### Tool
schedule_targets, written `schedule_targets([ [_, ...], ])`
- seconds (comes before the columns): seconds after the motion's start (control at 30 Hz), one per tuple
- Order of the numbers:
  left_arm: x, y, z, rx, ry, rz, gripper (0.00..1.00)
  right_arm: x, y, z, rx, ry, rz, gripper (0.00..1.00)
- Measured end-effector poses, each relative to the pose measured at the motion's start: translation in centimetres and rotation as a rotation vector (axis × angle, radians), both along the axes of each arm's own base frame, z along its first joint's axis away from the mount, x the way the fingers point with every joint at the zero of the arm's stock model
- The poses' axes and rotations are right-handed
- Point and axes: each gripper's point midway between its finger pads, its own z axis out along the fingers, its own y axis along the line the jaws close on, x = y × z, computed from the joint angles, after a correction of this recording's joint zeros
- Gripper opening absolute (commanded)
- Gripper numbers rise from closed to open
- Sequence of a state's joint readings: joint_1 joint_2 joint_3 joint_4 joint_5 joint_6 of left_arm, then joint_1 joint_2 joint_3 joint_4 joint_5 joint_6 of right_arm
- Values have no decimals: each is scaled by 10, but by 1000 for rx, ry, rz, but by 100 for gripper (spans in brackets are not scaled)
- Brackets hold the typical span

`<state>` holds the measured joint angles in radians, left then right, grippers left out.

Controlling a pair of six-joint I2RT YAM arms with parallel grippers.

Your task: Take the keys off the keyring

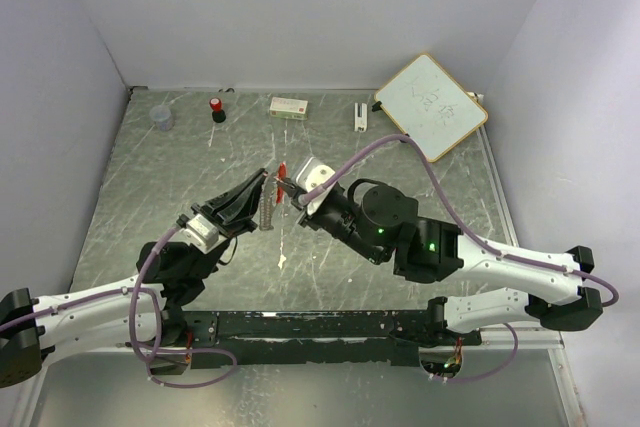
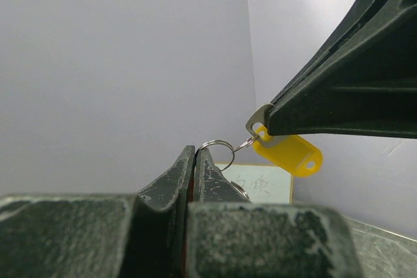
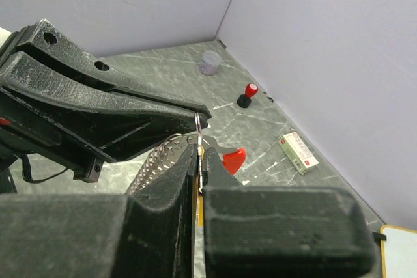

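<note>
Pinching keyring [image 2: 216, 141] in my left hand [image 2: 195, 155], fingers together on it; my right hand [image 3: 199, 157] clamped on metal key [image 2: 290, 153], red-and-grey trinket [image 3: 233, 159] hanging below.

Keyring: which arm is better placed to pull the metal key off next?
Probably right: the right gripper is shut on the metal key, while the left gripper only anchors the keyring.

One metal key [image 2: 290, 154], one yellow tag, one keyring [image 2: 216, 141], one red-and-grey trinket [image 1: 267, 209], one whiteboard [image 1: 432, 105], one red-handled stamp [image 1: 217, 108], one small box [image 1: 289, 106], one clear cup [image 1: 161, 118].
</note>
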<state>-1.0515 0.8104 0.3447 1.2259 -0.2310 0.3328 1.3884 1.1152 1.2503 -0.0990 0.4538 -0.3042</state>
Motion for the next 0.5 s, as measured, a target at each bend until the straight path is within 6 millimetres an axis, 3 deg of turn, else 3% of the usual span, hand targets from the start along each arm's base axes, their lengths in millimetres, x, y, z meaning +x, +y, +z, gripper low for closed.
schedule_targets([
  [0.5,-3,-2,0,-9,14,-35,7,6,0,14,-45,-70,-28,0],
])
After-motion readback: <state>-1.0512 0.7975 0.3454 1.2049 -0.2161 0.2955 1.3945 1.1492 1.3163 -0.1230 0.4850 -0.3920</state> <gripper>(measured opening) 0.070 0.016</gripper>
